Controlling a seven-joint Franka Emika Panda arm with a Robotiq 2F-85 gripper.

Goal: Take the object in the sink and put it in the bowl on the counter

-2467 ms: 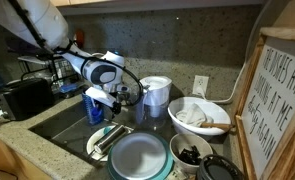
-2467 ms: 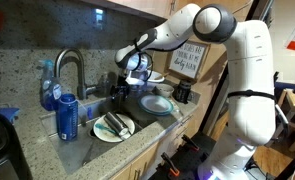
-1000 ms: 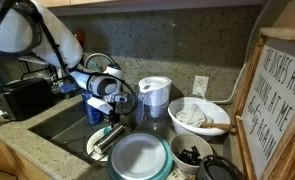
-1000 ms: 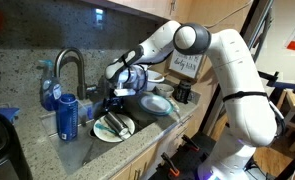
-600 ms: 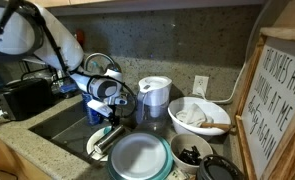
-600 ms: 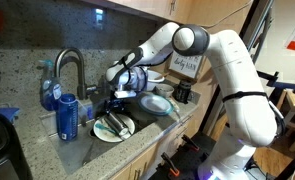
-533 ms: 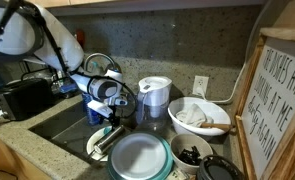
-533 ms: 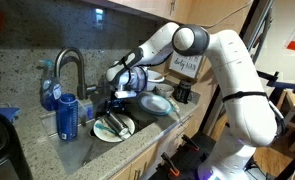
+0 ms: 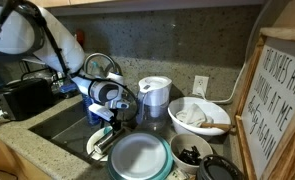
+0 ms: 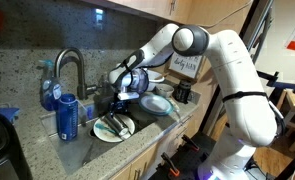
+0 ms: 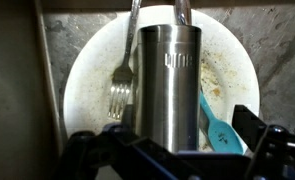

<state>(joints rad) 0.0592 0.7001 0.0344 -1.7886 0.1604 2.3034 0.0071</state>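
The fingers (image 11: 255,128) stand spread wide, one on either side of the silver tumbler (image 11: 168,85). As far as we can tell from the wrist view, neither touches it, and they hold nothing. The tumbler lies on its side across a soiled white plate (image 11: 232,60), beside a fork (image 11: 120,85) and a teal-handled utensil (image 11: 215,125). In both exterior views the plate appears to rest low in the dark sink (image 9: 57,122). We judge the task to be at the approach to the grasp: closing on the tumbler, lifting it out and carrying it across are all left to do. The teal-rimmed bowl (image 9: 139,155) waits on the counter (image 9: 17,150) just beside the sink, its pale inside bare. Near it stand a white-lidded pitcher (image 9: 155,95), a white bowl (image 9: 199,115) and a small bowl with dark contents (image 9: 192,155), so the speckled stone surface is crowded. Further out we note the curved chrome faucet (image 10: 75,62), a blue bottle (image 10: 67,118) beside it, and a framed sign (image 9: 282,95) leaning at the kitchen wall.
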